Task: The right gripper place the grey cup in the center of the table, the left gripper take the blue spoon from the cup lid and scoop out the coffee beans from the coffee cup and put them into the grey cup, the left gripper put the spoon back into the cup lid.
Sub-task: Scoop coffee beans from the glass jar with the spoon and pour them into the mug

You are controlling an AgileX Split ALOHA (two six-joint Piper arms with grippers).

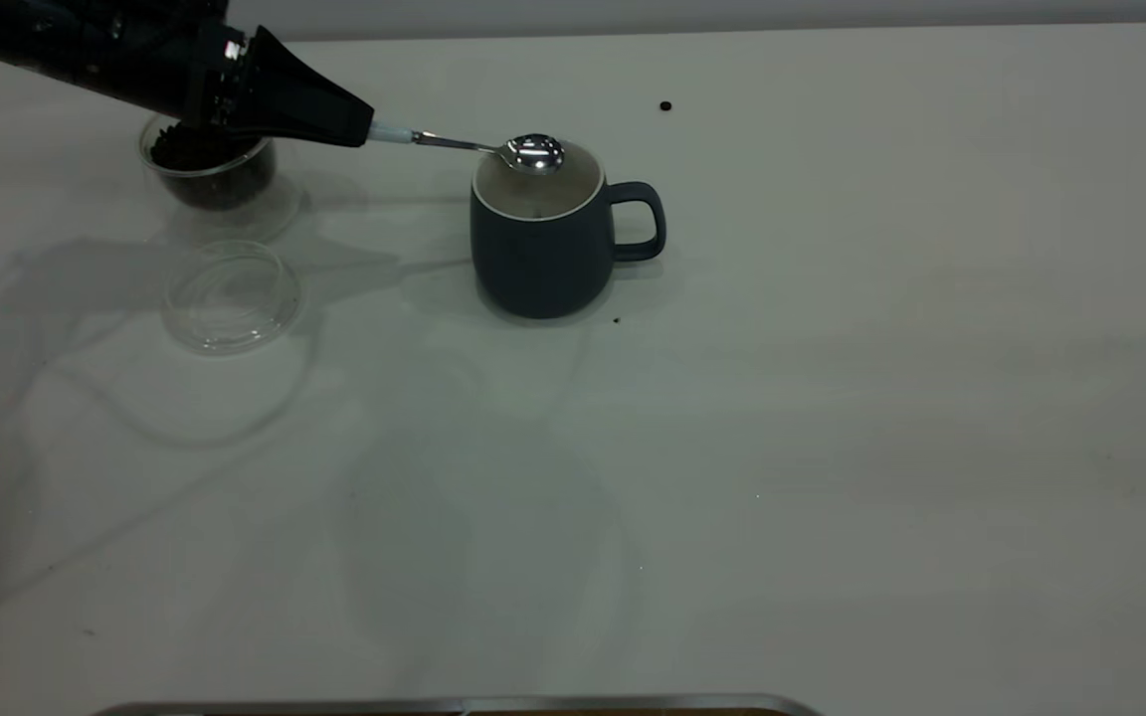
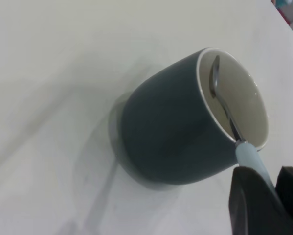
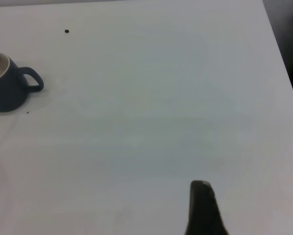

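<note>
One cup lid (image 1: 232, 295) is lying nearest; the left gripper (image 1: 359, 127) is clamping one blue spoon (image 1: 493, 147) over one grey cup (image 1: 543, 239).

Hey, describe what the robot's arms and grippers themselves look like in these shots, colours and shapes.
The left gripper is matte black and wedge-shaped, tapering to a narrow tip, with small shiny metal fittings where it joins the dark, bulkier arm segment behind it. In the left wrist view its fingers are smooth black blocks. Of the right gripper only one black, rounded fingertip shows. No markings or cables are visible.
</note>
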